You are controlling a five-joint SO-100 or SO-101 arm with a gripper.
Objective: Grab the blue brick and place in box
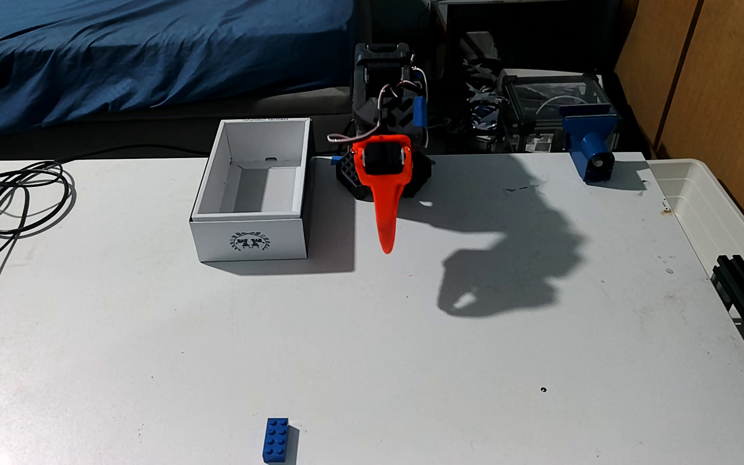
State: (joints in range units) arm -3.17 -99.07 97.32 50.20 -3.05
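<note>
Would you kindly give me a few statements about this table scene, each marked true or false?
1. The blue brick lies on the table near the picture's bottom edge. True.
2. The box already holds the brick. False: the box is empty.
3. The gripper holds the brick. False: its orange fingers hang in the air, far from the brick, holding nothing.
4. The box stands left of the arm's base in the fixed view. True.
5. A coiled cable lies at the table's left side. True.
6. The brick stands on end. False: it lies flat, studs up.
</note>
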